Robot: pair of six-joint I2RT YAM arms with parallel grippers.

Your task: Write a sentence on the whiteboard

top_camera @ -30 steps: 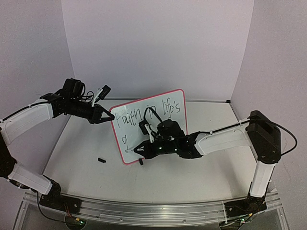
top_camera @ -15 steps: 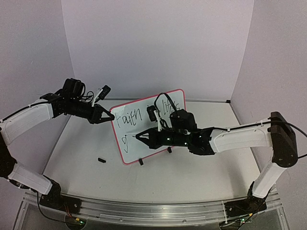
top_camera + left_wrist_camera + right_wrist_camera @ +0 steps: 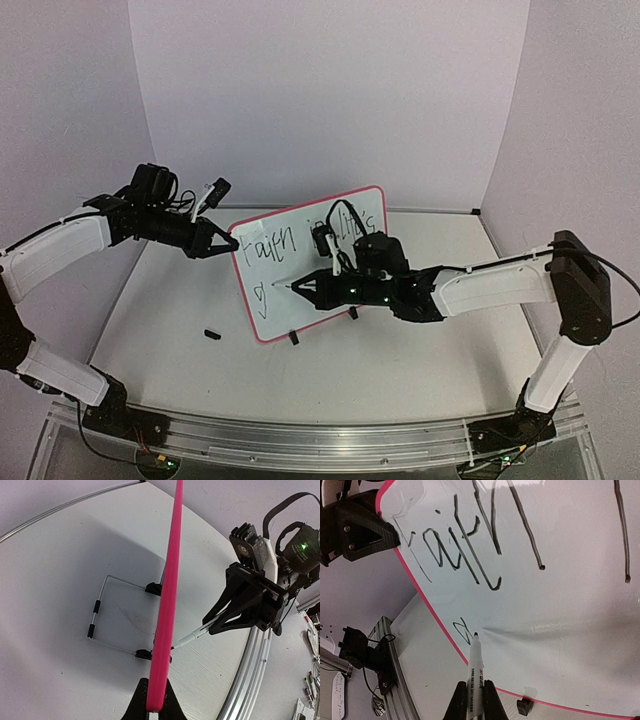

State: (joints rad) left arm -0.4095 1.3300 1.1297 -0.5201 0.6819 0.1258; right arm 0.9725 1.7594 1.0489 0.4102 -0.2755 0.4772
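The whiteboard (image 3: 300, 305) stands tilted on the table, pink-framed, with a line of black handwriting across its top and a small scribble at its lower left. My left gripper (image 3: 232, 243) is shut on the board's upper left edge; in the left wrist view the pink edge (image 3: 170, 595) runs up from between my jaws (image 3: 154, 707). My right gripper (image 3: 312, 290) is shut on a white marker (image 3: 476, 665). The marker's black tip sits at the board (image 3: 560, 605), just right of the scribble.
A small black marker cap (image 3: 211, 334) lies on the table left of the board. Two black clip feet (image 3: 293, 339) hold the board's lower edge, and a wire stand (image 3: 100, 610) props it from behind. An aluminium rail (image 3: 300, 440) runs along the near edge.
My right gripper rose from the board's lower edge to the second line at the lower left, then edged right. The scribble there has gained strokes. The left arm stayed still.
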